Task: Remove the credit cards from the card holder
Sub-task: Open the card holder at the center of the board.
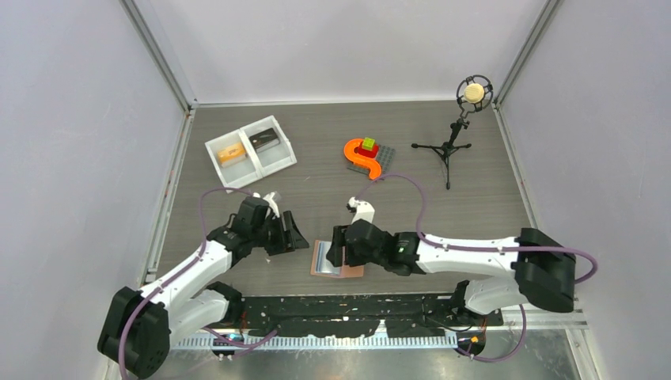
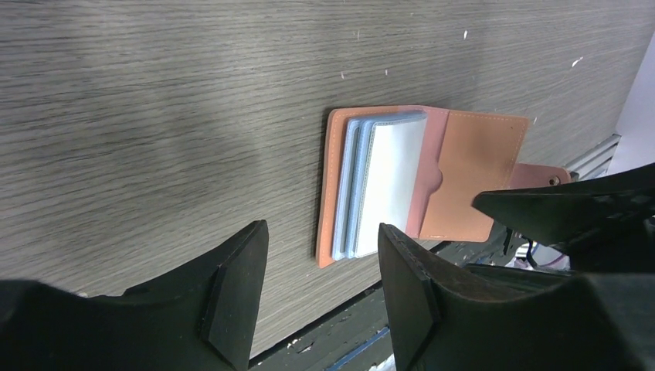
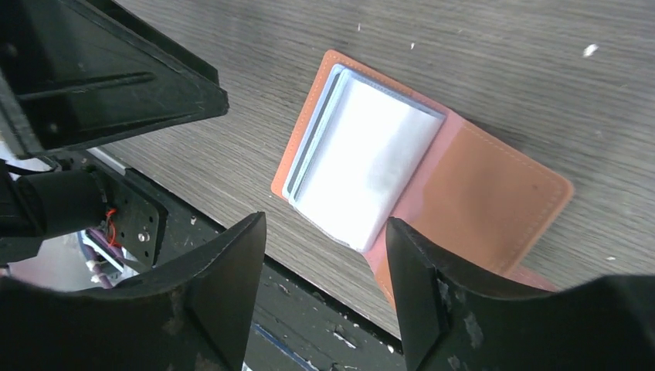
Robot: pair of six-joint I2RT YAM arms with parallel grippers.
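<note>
The card holder (image 1: pixel 340 261) lies spread open near the table's front edge, salmon-brown with light blue and white sleeves (image 2: pixel 386 182) stacked on its left half (image 3: pixel 363 166). Whether the sleeves hold credit cards I cannot tell. A small dark box lies in the white tray (image 1: pixel 277 162), beside a tan flat piece (image 1: pixel 231 153) in the other compartment. My left gripper (image 1: pixel 290 233) hangs open just left of the holder, nothing between its fingers (image 2: pixel 321 226). My right gripper (image 1: pixel 336 247) stands open over the holder, also empty.
An orange S-shaped toy with small blocks (image 1: pixel 364 154) sits on a grey plate mid-table. A microphone on a small tripod (image 1: pixel 455 134) stands at the back right. The table's front edge and a black rail (image 1: pixel 348 317) run just below the holder.
</note>
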